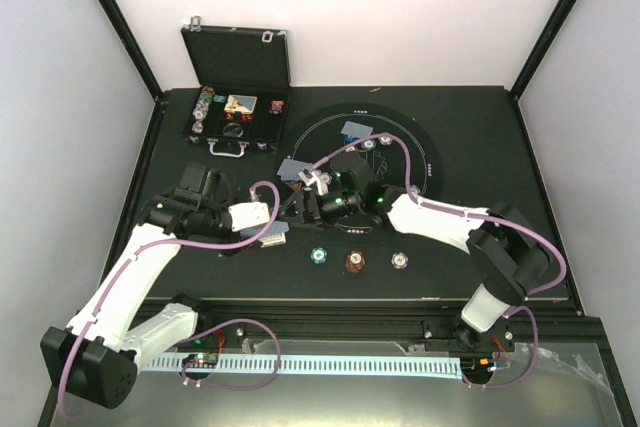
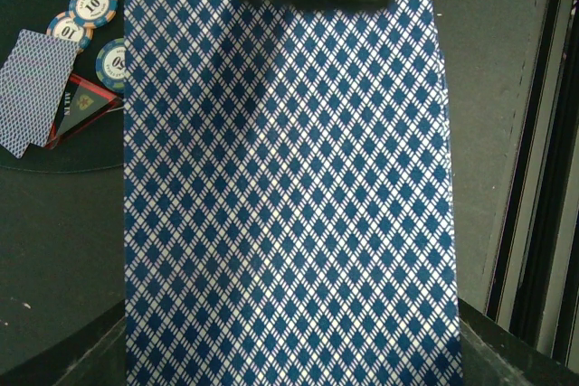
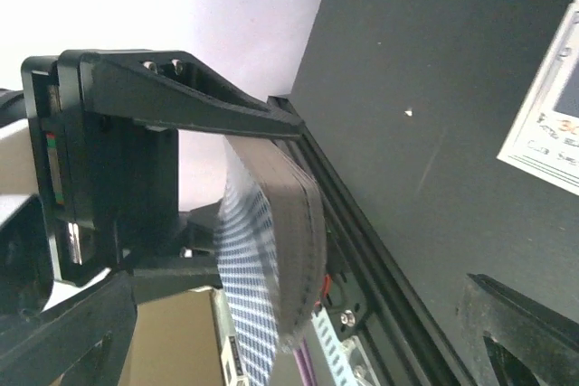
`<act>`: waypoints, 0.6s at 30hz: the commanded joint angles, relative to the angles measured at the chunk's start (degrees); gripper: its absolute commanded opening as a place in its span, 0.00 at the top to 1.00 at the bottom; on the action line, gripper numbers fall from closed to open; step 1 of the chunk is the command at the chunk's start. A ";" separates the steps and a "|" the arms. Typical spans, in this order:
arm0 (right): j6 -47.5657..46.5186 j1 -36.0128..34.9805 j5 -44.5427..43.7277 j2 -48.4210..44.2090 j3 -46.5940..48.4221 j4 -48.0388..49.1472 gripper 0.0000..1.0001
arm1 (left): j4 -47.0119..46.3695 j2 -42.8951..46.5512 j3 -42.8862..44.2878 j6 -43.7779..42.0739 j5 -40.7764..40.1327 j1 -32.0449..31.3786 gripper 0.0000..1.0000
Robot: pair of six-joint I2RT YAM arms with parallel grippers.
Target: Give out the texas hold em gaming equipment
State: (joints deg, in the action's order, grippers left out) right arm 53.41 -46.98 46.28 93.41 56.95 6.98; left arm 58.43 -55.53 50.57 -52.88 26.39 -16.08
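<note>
Left gripper (image 1: 272,230) is clamped on the blue-backed card deck (image 2: 289,196); right gripper (image 1: 305,205) hangs spread wide just beside that deck

The top external camera sits above and behind the arm bases. It looks down and forward from a distance, covering the whole matte black surface (image 1: 470,147).

The left wrist camera faces down at very close range. The blue diamond-backed deck of playing cards (image 2: 289,196) fills most of its frame, and the round blue-and-white striped chips (image 2: 93,4) show beyond it at upper left.

The right wrist camera is rolled sideways, low over the surface. It sees the same deck edge-on, close up.

All three views share the deck.
</note>
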 commanded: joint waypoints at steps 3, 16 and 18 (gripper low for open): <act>3.05 -2.72 1.82 5.48 3.85 5.40 0.05 | -0.25 0.55 1.20 -0.09 1.86 0.16 0.98; 5.93 -4.03 4.04 11.89 7.02 9.02 0.20 | 0.00 0.50 1.38 -0.20 1.73 0.17 0.99; 6.14 -3.35 3.79 11.61 5.83 9.08 0.23 | -0.05 0.53 1.31 -0.27 1.62 0.17 0.98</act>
State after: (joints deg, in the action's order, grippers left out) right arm 59.22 -51.03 49.25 105.14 63.22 14.57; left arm 58.43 -55.51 50.57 -52.88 26.41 -16.08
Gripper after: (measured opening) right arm 0.790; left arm 0.660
